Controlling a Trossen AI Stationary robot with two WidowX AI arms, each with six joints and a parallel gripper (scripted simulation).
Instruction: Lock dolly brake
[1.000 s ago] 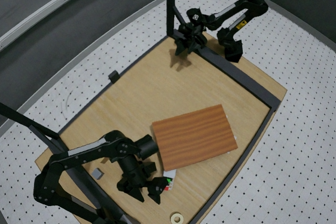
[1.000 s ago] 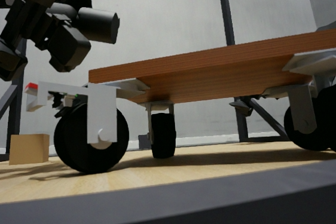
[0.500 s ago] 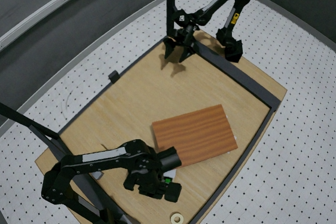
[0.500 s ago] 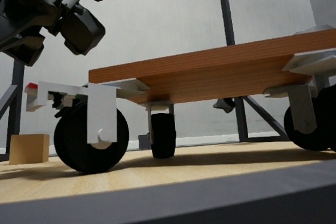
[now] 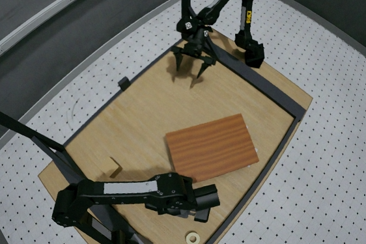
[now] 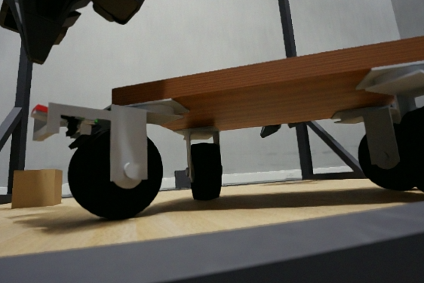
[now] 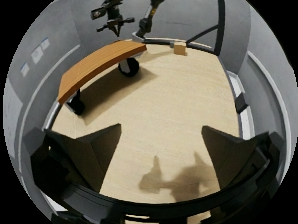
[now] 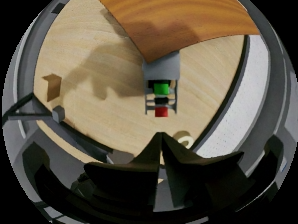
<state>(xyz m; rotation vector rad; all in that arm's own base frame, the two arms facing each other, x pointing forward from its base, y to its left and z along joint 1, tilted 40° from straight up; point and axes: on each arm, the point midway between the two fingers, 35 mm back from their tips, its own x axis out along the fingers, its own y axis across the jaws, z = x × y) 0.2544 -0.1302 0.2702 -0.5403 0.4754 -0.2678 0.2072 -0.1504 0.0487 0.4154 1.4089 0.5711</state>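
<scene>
The dolly (image 5: pixel 211 146) has an orange wooden deck and stands on its black casters (image 6: pixel 115 176) on the table. One caster carries a white brake pedal with a green mark and a red end (image 6: pixel 39 109); the red end is raised, about level with the deck's underside. In the right wrist view the red end (image 8: pixel 161 112) lies just beyond my fingertips. My right gripper (image 6: pixel 37 55) is shut and empty, pointing down a little above the red end; it also shows in the right wrist view (image 8: pixel 162 152). My left gripper (image 5: pixel 189 70) is open and empty at the far edge, well away from the dolly (image 7: pixel 100 72).
A small wooden block (image 5: pixel 111 168) (image 6: pixel 37 188) sits beside the right arm, also seen low behind the caster. A white ring (image 5: pixel 193 239) lies at the table's near edge. Dark frame rails (image 5: pixel 260 83) and posts border the table.
</scene>
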